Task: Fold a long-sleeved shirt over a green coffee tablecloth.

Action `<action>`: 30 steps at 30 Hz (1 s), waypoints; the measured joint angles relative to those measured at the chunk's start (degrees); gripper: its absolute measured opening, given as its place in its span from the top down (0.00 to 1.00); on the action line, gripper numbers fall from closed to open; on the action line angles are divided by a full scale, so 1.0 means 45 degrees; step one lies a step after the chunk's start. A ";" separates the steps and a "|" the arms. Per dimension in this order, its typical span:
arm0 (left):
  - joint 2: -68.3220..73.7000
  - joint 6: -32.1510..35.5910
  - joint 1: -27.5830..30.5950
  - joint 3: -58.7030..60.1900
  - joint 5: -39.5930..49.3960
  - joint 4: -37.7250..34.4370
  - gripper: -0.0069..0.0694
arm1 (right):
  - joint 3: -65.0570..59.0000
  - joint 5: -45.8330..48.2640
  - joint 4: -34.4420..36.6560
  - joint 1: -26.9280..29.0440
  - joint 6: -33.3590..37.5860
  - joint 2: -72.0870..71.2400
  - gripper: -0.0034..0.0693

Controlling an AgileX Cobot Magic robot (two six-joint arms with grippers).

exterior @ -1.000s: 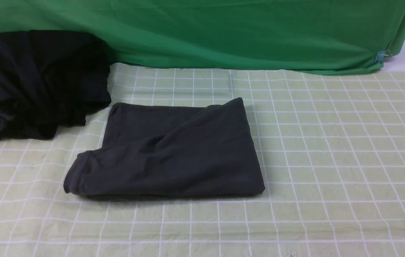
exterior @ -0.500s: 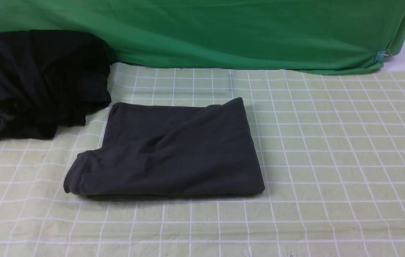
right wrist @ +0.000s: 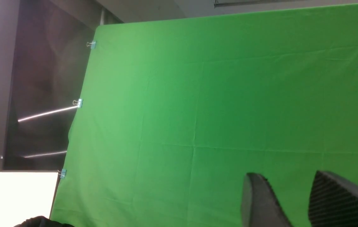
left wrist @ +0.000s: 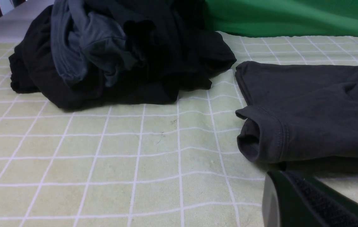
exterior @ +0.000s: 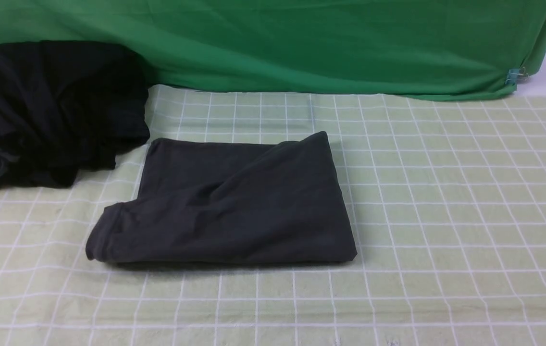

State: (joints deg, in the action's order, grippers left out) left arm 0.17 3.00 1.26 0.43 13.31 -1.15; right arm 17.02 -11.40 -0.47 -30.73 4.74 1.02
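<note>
Dark garment pile (exterior: pixel 61 110), bunched, far left in the front view; grey-blue piece (left wrist: pixel 98 44) lies against it. Plain green fabric (exterior: pixel 273 43) spans the background, creased. Metal clip (exterior: pixel 514 76) fastened near its lower right corner. Further clips (right wrist: pixel 93 44) along one edge.

Bright, even light; soft shadow under the shirt (exterior: pixel 254 216); glaring white patch (right wrist: pixel 16 198).

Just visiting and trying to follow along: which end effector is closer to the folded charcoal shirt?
The left. The left end effector is low, just beside the shirt; the right end effector faces the green backdrop, no shirt in its view.
</note>
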 joint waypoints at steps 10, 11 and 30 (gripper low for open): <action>0.0000 0.0000 0.0000 0.0000 -0.0031 0.0078 0.91 | -0.1459 0.4752 0.0000 0.4142 0.1133 0.0011 0.62; 0.0000 0.0000 0.0000 0.0000 -0.0031 0.0091 0.91 | -0.1979 0.4597 0.0000 0.4635 0.1128 0.0021 0.62; -0.0014 0.0000 0.0000 0.0000 -0.0026 0.0147 0.91 | -0.3875 0.5668 -0.0054 0.6903 0.0129 -0.0196 0.62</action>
State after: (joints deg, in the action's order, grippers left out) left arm 0.11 3.00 1.26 0.43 13.19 -0.48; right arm -0.42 14.10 -0.71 0.33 5.32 0.14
